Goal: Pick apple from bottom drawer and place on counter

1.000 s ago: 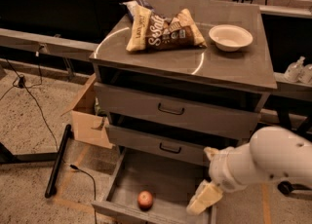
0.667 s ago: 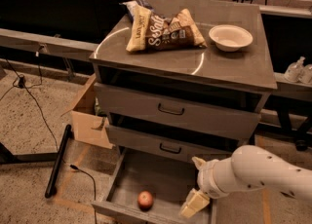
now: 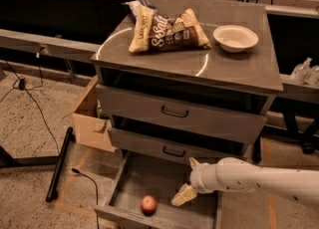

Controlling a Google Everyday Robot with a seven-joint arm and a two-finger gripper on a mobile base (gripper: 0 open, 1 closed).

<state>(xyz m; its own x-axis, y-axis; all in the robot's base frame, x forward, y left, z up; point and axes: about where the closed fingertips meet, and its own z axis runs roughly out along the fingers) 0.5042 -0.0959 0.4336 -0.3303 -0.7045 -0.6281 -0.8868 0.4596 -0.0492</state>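
Open drawer (image 3: 149, 173), apple (image 3: 148, 204) on floor near front. Empty gripper (image 3: 188, 179) just right of apple, fingers apart. Grasp, lift, counter (image 3: 234, 68) placement pending.

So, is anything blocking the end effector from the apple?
Nothing visible does. The end effector hangs over the open bottom drawer, beside the apple but apart from it, with only bare drawer floor between them.

Three drawers (image 3: 149, 146), two snack bags (image 3: 167, 31), one bowl (image 3: 235, 38) and one apple (image 3: 148, 204) are showing; one tool (image 3: 183, 182) is hovering at the apple's 3 o'clock.
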